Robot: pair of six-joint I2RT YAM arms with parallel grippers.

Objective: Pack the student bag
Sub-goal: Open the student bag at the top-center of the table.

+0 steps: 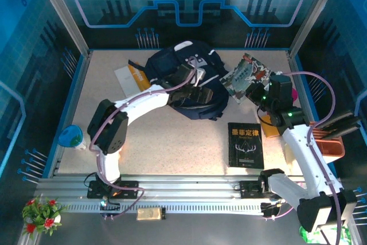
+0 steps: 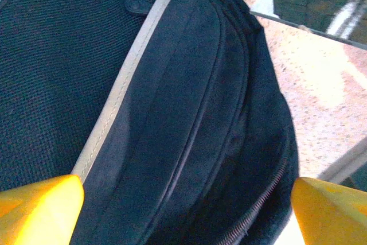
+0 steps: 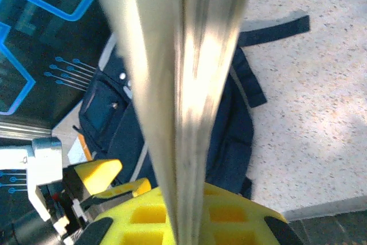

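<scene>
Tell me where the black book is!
In the top view, the black book lies flat on the right side of the table, nearer the arms' bases than the student bag and the patterned book, just left of the right arm.

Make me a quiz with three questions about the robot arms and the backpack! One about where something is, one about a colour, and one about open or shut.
1. Where is the black book?
A) inside the student bag
B) in the left end effector
C) flat on the table

2. What colour are the left end effector's fingertips?
A) red
B) yellow
C) green

3. How is the left end effector?
A) wide open over the student bag
B) shut on the black book
C) shut on a bag strap

Answers:
1 C, the book lies on the bare tabletop, nearer than the bag.
2 B, the left wrist view shows two yellow tips.
3 A, the tips stand far apart with dark bag fabric between them.
</scene>
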